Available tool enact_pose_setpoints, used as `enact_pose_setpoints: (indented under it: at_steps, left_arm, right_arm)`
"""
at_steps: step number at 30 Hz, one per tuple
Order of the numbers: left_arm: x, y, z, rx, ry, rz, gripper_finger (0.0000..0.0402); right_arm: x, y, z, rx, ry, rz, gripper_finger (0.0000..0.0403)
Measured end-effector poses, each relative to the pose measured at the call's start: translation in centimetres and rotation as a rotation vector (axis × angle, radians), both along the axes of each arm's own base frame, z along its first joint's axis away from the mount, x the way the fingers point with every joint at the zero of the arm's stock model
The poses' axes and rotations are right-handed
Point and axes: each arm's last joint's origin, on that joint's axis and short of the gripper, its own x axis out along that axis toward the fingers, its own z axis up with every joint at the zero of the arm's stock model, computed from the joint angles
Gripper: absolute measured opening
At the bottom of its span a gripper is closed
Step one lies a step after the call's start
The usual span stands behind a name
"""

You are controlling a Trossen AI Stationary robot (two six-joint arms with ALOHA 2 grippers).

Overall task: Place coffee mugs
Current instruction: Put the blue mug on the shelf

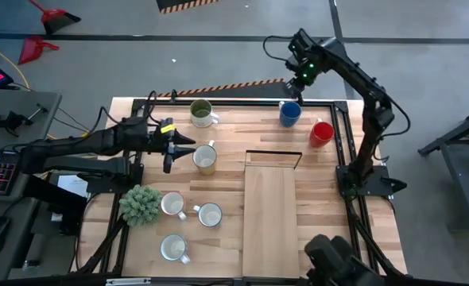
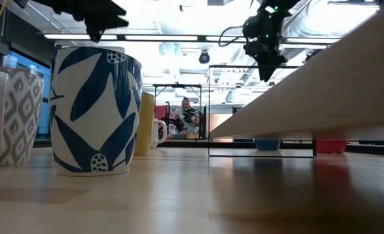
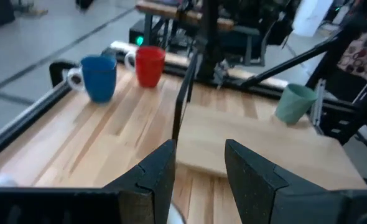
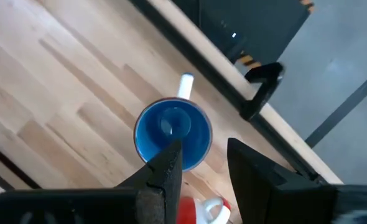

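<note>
The right gripper (image 4: 202,165) is hovering part open and empty above the blue mug (image 4: 171,132); the left gripper (image 1: 173,148), apparently also empty, is gaping beside a cream mug (image 1: 205,159).

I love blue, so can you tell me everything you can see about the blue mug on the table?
The small round glossy blue ceramic mug stands upright and looks empty, on the far side of the light wooden table. Its handle looks white and points towards the table's black edge rail. A red ceramic mug stands beside it, apart. The right pincer hangs part open well above the blue mug, looking down into it, not touching. Nothing else touches it.
</note>
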Motion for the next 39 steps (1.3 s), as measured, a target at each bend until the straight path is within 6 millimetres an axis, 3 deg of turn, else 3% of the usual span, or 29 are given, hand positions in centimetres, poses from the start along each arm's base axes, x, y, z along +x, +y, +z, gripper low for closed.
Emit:
enact_pose_setpoints:
  at_steps: [5,10,15,18,27,33,39]
  left_arm:
    - [-0.6,-0.1,0.4,-0.003,-0.023,0.002,0.0129]
    - [-1.1,-0.2,0.6,0.000,-0.039,0.002,0.0129]
    - [-1.3,-0.2,0.7,0.000,-0.042,0.002,0.0129]
    - [-1.3,-0.2,0.7,0.001,-0.041,0.002,0.0129]
    - [-1.3,-0.2,0.7,0.001,-0.041,0.009,0.0129]
    - [-1.3,-0.2,0.7,-0.014,-0.044,0.015,0.0129]
    - [-1.3,-0.2,0.7,-0.013,-0.045,0.023,0.0129]
  right_arm:
    - [0.8,-0.9,-2.0,0.053,0.044,0.046,0.0108]
    - [1.0,-1.6,-2.7,0.063,0.042,0.069,0.0108]
    - [-0.5,-2.6,-2.7,0.101,0.007,0.043,0.0108]
    - [-1.7,-2.8,-3.8,0.159,0.009,0.039,0.0108]
    - [-4.0,-0.2,-6.8,0.137,-0.008,0.096,0.0108]
    - [-5.0,1.4,-7.1,0.111,-0.042,0.112,0.0108]
    - [-5.0,1.5,-7.9,0.122,-0.054,0.073,0.0108]
